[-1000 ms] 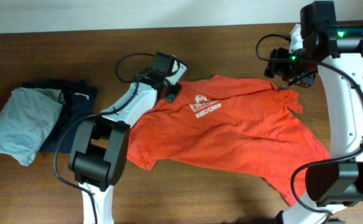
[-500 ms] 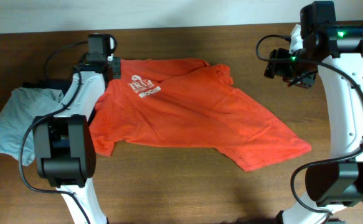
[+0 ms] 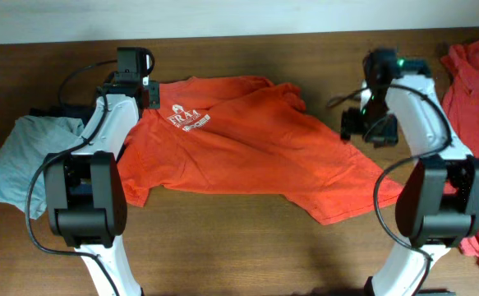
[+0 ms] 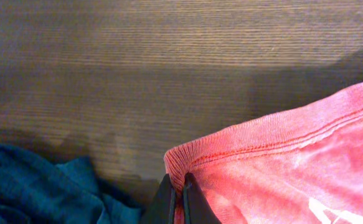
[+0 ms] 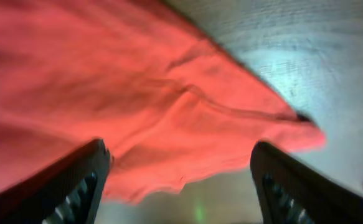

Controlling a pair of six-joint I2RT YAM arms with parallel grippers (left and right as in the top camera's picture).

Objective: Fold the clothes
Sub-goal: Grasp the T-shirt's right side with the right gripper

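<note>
An orange-red T-shirt (image 3: pixel 255 156) with a small white chest logo (image 3: pixel 188 119) lies spread and wrinkled across the table. My left gripper (image 3: pixel 143 89) is at the shirt's back left corner. The left wrist view shows its jaws (image 4: pixel 180 190) shut on the shirt's stitched edge (image 4: pixel 256 134). My right gripper (image 3: pixel 364 128) hovers over the shirt's right side. In the right wrist view its fingers (image 5: pixel 181 193) are wide open and empty above the shirt's edge (image 5: pixel 119 93).
A light-grey folded garment (image 3: pixel 17 164) and a dark navy one (image 3: pixel 58 111) lie at the far left; the navy cloth shows in the left wrist view (image 4: pixel 32 186). More orange-red clothing (image 3: pixel 469 62) lies along the right edge.
My left gripper dragged the shirt left, then stayed still. My right arm came forward and down from the back right to just over the shirt's right side, uncovering the clothing at the right edge.
</note>
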